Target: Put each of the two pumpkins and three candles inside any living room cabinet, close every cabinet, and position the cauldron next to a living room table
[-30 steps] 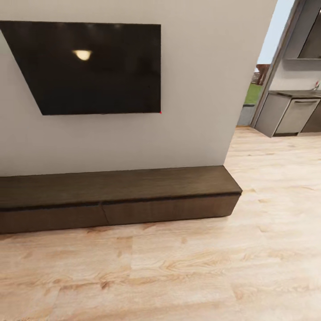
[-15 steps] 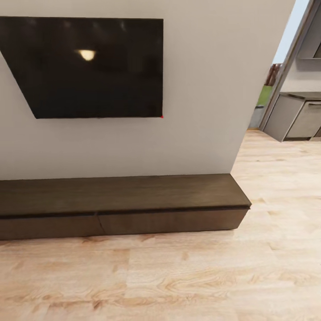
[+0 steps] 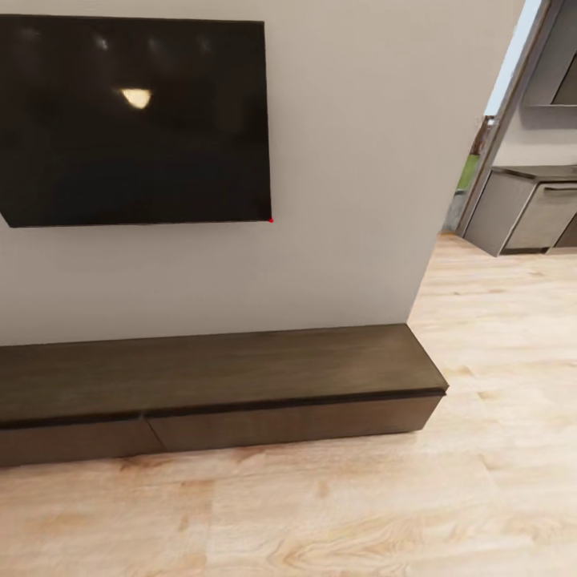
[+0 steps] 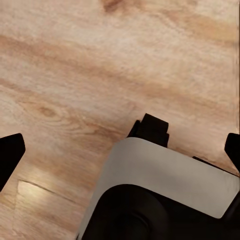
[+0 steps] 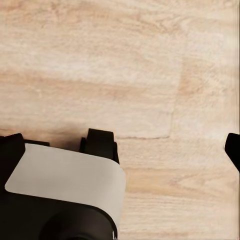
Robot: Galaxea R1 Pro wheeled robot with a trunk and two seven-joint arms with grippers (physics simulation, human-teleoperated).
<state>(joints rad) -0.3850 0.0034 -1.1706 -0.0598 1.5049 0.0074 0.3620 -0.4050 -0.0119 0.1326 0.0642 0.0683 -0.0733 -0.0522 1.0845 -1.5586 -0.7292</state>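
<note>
Change since earlier frame: whole head view shifted, so the camera moved; the television sat further left and the cabinet lower in frame.
Left gripper (image 4: 120,150): jaws spread wide, both dark fingertips at the frame edges, nothing between them, above the wood floor (image 4: 75,65).
Right gripper (image 5: 120,147): jaws likewise apart and empty, above the floor.
Cabinet (image 3: 224,385): against the white wall (image 3: 353,160), both drawer fronts flush and closed.
Television (image 3: 132,120): wall-mounted above the cabinet.
Kitchen cupboards (image 3: 529,212): far right, well apart.
</note>
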